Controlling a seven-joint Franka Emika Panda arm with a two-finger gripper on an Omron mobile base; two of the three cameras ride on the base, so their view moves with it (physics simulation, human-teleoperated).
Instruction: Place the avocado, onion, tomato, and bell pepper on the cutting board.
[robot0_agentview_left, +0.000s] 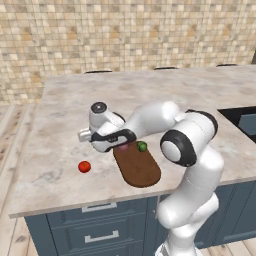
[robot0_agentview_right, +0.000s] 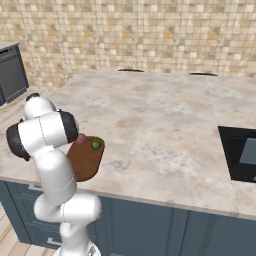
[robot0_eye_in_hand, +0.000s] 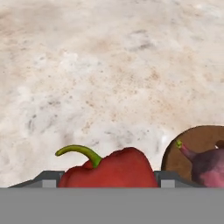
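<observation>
bell pepper (robot0_eye_in_hand: 111, 171) between the fingertips, stem curling toward view-left.

The tabletop (robot0_agentview_left: 65, 115) is beige marble mottled with grey and tan. The cutting board (robot0_agentview_left: 140, 167) is dark brown, the avocado (robot0_agentview_left: 142, 146) glossy green, the onion (robot0_eye_in_hand: 210, 170) pinkish purple. The tomato (robot0_agentview_left: 84, 166) is red; the bell pepper (robot0_eye_in_hand: 109, 170) is red with a green stem.
</observation>
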